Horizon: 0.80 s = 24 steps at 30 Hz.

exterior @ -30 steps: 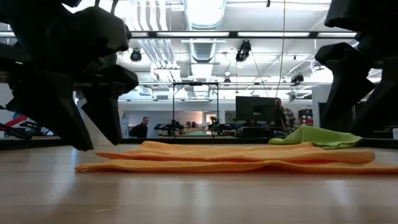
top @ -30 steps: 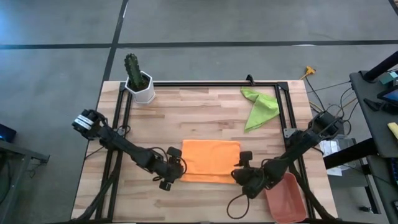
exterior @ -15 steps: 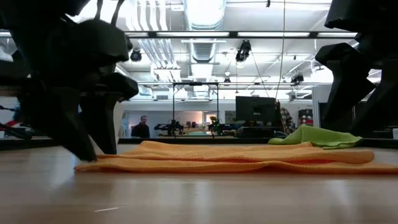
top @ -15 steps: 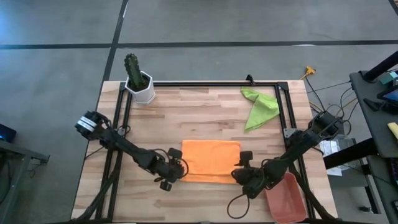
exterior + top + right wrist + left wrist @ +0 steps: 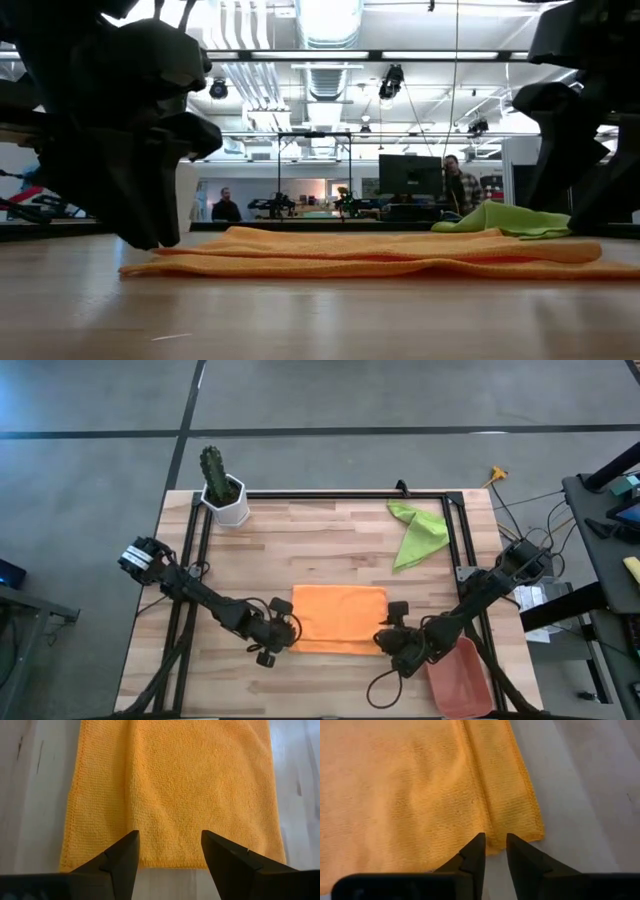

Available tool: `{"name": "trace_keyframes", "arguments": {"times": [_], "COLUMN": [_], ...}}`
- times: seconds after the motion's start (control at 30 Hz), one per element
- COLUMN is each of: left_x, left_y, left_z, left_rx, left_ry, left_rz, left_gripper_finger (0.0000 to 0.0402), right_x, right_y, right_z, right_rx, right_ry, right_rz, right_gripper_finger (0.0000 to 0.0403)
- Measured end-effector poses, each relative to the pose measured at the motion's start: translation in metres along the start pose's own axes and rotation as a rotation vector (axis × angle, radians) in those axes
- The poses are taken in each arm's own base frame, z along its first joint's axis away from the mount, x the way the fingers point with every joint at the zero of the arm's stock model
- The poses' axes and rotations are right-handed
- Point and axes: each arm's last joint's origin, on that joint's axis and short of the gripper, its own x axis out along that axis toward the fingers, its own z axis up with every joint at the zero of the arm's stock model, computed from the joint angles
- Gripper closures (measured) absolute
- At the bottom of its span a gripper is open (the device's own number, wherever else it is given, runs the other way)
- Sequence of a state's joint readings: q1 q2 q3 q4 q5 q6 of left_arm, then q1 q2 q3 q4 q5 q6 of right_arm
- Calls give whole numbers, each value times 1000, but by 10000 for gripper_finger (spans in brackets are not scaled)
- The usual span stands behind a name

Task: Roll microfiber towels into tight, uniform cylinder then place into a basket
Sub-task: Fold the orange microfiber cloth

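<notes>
on the table [image 5: 330, 550] — flat, folded orange towel [image 5: 339, 618]

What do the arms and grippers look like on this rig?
Two dark, near-black jointed arms with black cables looped along them. The left arm's base carries a pale marking. The left gripper and right gripper each end in two matte black, wedge-shaped fingers tapering to points.

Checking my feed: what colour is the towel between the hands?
Bright orange towel, plain, no pattern. Clearest in the right wrist view.
</notes>
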<state>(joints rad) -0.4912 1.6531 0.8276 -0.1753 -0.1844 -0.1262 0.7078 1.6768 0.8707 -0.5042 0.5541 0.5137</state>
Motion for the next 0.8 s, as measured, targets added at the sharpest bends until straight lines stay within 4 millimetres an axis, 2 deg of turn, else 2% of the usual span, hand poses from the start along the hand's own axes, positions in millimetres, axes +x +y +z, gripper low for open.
{"name": "trace_keyframes", "arguments": {"times": [0.47, 0.6, 0.8], "left_x": [1, 2, 5], "left_y": [1, 0, -3], "left_z": [-2, -6, -8], "left_rx": [16, 49, 73], "left_ry": [1, 14, 13], "left_rz": [38, 42, 53], "left_gripper_finger": [337, 314, 258], "right_x": [0, 0, 0], "right_y": [0, 0, 1], "right_z": [0, 0, 0], "right_rx": [8, 8, 9], "right_ry": [-6, -6, -7], "right_rz": [5, 6, 7], "right_gripper_finger": [194, 194, 194]}}
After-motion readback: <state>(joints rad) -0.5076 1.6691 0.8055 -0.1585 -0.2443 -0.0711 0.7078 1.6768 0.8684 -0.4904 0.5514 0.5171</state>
